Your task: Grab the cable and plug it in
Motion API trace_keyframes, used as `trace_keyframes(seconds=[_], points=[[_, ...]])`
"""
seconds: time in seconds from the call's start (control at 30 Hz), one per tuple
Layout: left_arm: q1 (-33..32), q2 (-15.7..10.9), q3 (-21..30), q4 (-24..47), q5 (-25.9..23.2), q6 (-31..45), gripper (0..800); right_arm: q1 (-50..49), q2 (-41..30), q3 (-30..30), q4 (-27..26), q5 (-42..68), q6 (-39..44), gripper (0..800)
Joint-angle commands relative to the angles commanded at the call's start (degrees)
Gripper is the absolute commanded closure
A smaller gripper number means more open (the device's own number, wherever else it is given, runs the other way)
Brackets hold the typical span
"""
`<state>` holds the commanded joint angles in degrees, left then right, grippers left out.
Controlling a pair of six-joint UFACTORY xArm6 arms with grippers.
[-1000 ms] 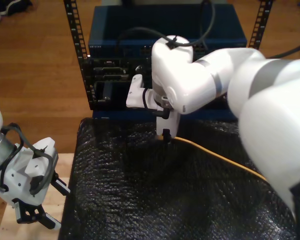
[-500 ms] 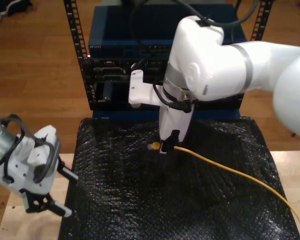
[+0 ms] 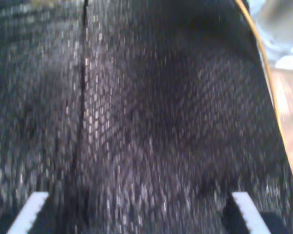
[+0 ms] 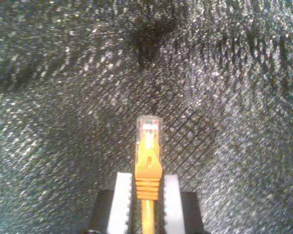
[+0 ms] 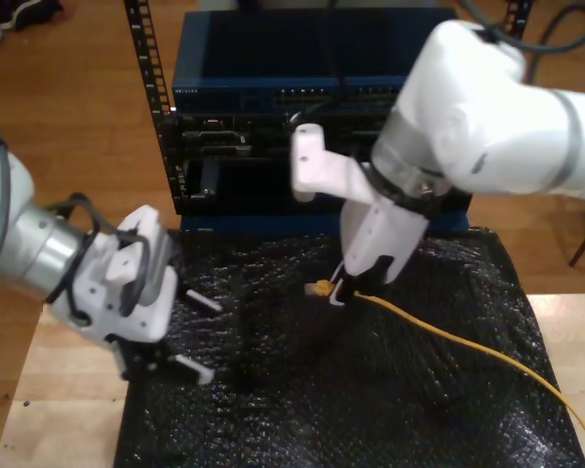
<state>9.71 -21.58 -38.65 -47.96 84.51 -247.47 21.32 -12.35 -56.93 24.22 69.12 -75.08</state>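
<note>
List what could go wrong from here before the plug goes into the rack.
1. My second gripper pinches the cable right behind its plug; only a narrow grip shows, so the plug may twist or slip when pushed.
2. The cable trails across the black mat; drag could pull the plug off line.
3. My first gripper, open over the mat, sits close by and might snag the cable.

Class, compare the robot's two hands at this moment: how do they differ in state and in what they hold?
My second hand is shut on the cable, just behind its plug, and hangs above the black mat. My first hand is open, fingers spread wide, holding nothing. In the exterior view the second hand is near the rack, the first hand at the mat's left edge. The second points mostly down over the mat; the first slants to the right.
</note>
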Motion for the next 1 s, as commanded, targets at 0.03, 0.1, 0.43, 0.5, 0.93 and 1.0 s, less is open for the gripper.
trace_keyframes(seconds=[0.03, 0.1, 0.43, 0.5, 0.93, 1.0], points=[[-0.79, 0.0, -0.09, -1.05, -0.09, -0.09, 0, -0.53, -0.79, 0.44, 0.79, 0.35, -0.79, 793], [-2.46, 0.44, -0.26, -2.64, -0.18, -0.26, 0, -1.67, -2.73, 2.11, 2.37, 0.79, -2.46, 793], [-7.47, 3.25, -2.9, -8.18, -0.88, -0.97, 0, -6.24, -9.41, 8.09, 6.59, 2.9, -6.68, 793], [-7.56, 3.69, -3.6, -9.85, -0.88, -1.14, 0, -6.68, -10.81, 9.23, 7.56, 3.16, -6.86, 793], [-12.4, 4.22, -4.66, -13.45, -1.67, -1.41, 1, -9.14, -12.31, 9.49, 12.57, 5.27, -8.7, 793], [-12.4, 4.13, -5.19, -13.54, -1.58, -1.32, 2, -9.14, -12.31, 9.41, 13.1, 5.27, -8.7, 793]])
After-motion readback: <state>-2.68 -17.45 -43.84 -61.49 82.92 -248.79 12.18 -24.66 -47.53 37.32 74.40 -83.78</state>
